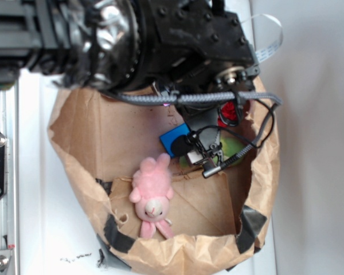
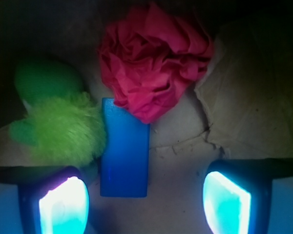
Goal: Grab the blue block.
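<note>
Brown paper bag [image 1: 80,143]: rolled-down walls corral everything on the white counter [image 1: 309,143].
Blue block [image 2: 125,150]: flat on the bag floor, between yellow-green plush [image 2: 63,129] and red ruffled ball [image 2: 154,58].
Hand [image 2: 144,200]: wide open, empty, hovering so the block lies nearer one finger.

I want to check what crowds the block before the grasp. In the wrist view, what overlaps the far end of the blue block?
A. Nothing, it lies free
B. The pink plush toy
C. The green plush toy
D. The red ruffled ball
D: in the wrist view the red ball covers the far end of the blue block, while the green toy lies beside the block's left edge.
</note>
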